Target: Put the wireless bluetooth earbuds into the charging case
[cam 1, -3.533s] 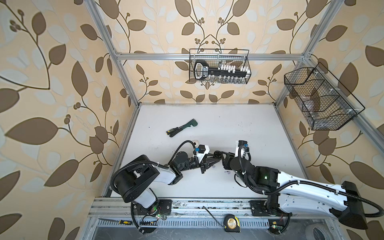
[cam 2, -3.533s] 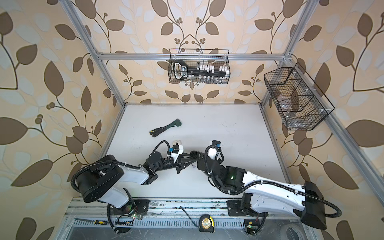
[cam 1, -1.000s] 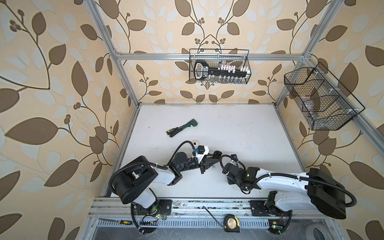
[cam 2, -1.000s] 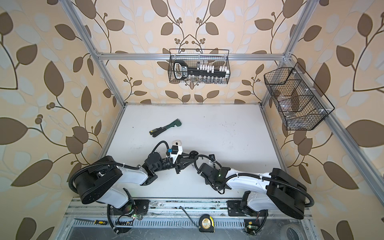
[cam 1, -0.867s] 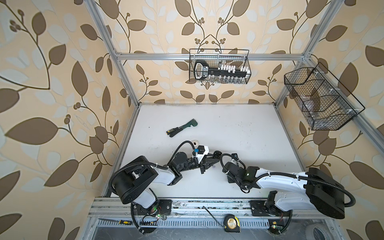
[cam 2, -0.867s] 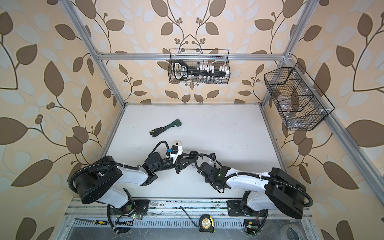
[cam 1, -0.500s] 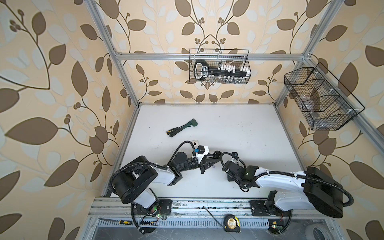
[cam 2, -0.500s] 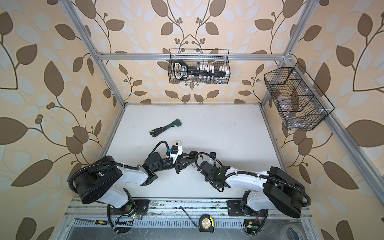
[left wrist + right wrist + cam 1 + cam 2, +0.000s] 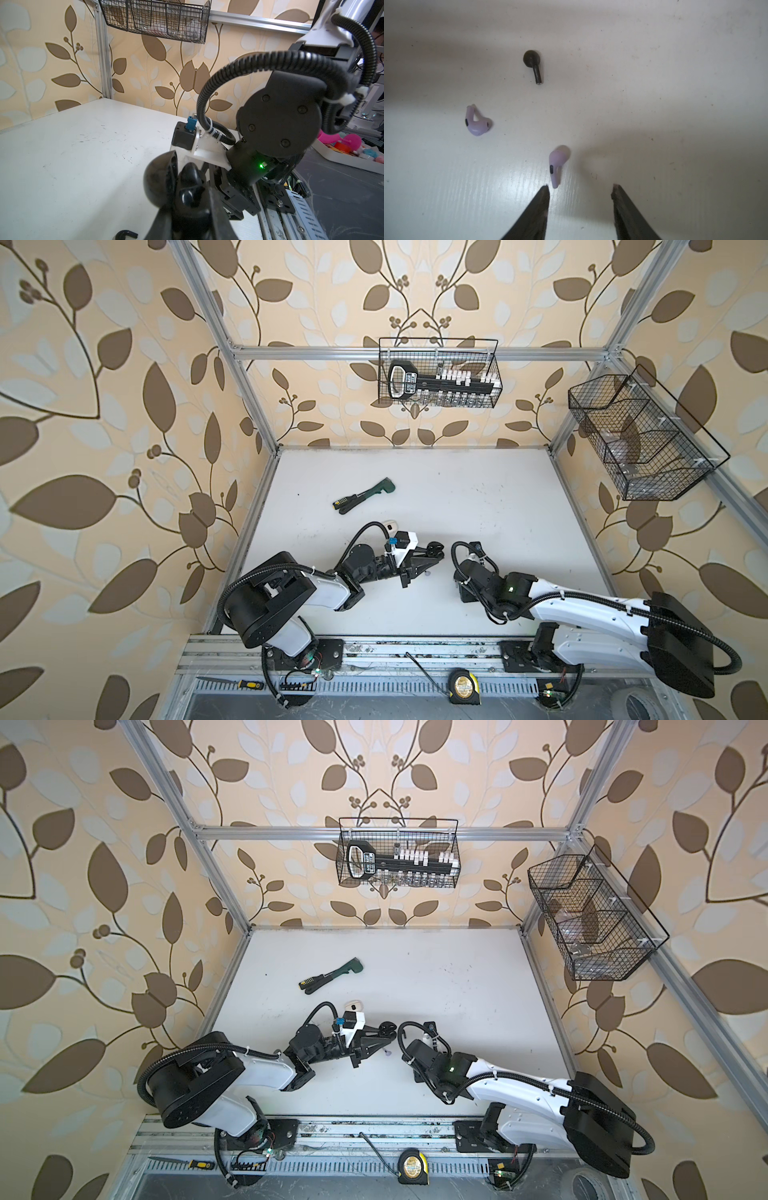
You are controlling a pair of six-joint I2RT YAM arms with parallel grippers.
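My left gripper [image 9: 432, 556] is shut on a black charging case [image 9: 166, 182], whose round lid stands open; in a top view the case [image 9: 435, 548] sits at the fingertips, mid-table. My right gripper [image 9: 580, 187] points down at the table, open with nothing between its fingers. Three wireless bluetooth earbuds lie on the white table in the right wrist view. One lilac earbud [image 9: 557, 164] lies just off one fingertip, another lilac one [image 9: 477, 122] further off, and a black one [image 9: 532, 64] beyond. In both top views the right arm hides its own fingers.
A white case [image 9: 390, 526] lies behind the left wrist. A green-handled tool [image 9: 363, 495] lies toward the back left. Wire baskets hang on the back wall [image 9: 438, 373] and the right wall [image 9: 640, 439]. A tape measure [image 9: 463, 686] and a screwdriver [image 9: 245, 684] rest on the front rail.
The right arm has come away from the held case and folded down low over the table, then shifted slightly right. The left arm has not moved.
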